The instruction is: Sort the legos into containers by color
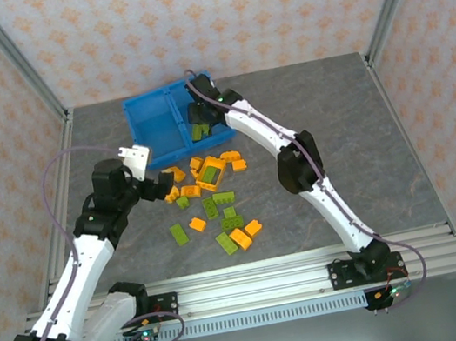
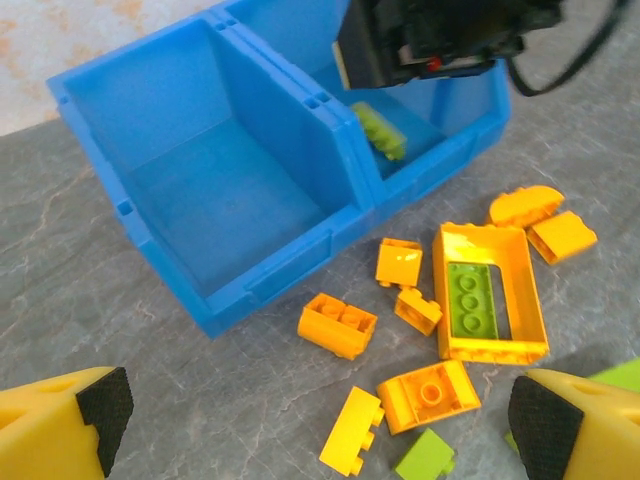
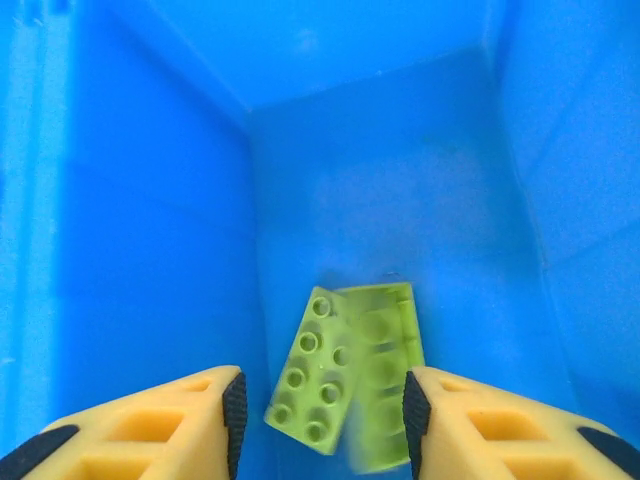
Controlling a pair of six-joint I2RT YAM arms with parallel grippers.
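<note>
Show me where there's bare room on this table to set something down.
The gray tabletop right of the right arm is bare, as is the strip behind the blue bin. The bin's left compartment holds nothing. Crowded: the lego pile between the arms.

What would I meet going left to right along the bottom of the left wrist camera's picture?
Black-padded yellow finger → long orange brick → small lime-green brick → the other black-padded yellow finger.
</note>
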